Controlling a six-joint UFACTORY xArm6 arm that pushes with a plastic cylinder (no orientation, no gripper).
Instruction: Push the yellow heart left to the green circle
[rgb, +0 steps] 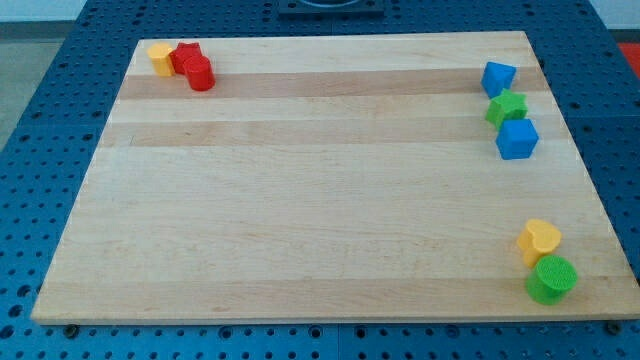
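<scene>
The yellow heart (539, 241) lies near the board's bottom right corner. The green circle (552, 279) sits just below it and slightly to its right, touching it or nearly so. My tip does not show in the camera view, and no rod is visible over the board.
A blue block (498, 78), a green star (507, 108) and a blue cube (517, 139) stand in a column at the view's top right. A yellow block (160, 58), a red star-like block (186, 56) and a red cylinder (200, 74) cluster at the top left. The wooden board (300, 200) rests on a blue perforated table.
</scene>
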